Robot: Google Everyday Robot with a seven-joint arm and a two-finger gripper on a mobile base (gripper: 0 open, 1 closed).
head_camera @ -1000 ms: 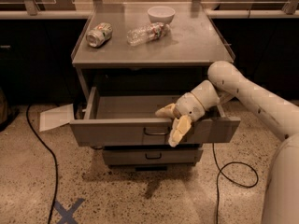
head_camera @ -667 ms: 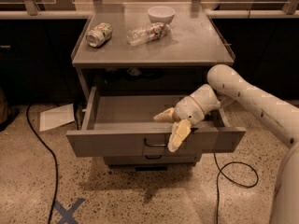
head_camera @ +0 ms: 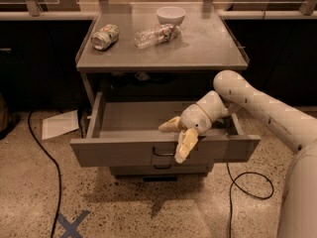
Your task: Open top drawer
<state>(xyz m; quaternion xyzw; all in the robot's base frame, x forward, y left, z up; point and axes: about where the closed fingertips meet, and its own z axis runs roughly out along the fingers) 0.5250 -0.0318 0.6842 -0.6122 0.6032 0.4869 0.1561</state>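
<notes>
The top drawer [head_camera: 114, 153] of the grey metal cabinet stands pulled far out toward the camera, showing its shallow grey tray [head_camera: 138, 115]. Its small dark wire handle [head_camera: 162, 152] sits at the centre of the flat front. My gripper [head_camera: 171, 144] is at the drawer's front edge, right of centre, on the end of the white arm [head_camera: 257, 103] that comes in from the right. One cream finger [head_camera: 170, 126] points left over the tray. The other finger [head_camera: 185, 146] hangs down over the outside of the front, beside the handle. The fingers are spread apart.
On the cabinet top [head_camera: 208, 43] lie a crushed can [head_camera: 104, 36], a clear plastic bottle [head_camera: 156, 34] and a white bowl [head_camera: 171, 15]. A lower drawer [head_camera: 158, 170] shows under the open one. A black cable [head_camera: 247, 182], a sheet of paper [head_camera: 59, 124] and a blue tape cross [head_camera: 72, 224] are on the floor.
The top drawer has slid further out toward the camera, and my gripper has moved with its front edge, down and toward the camera.
</notes>
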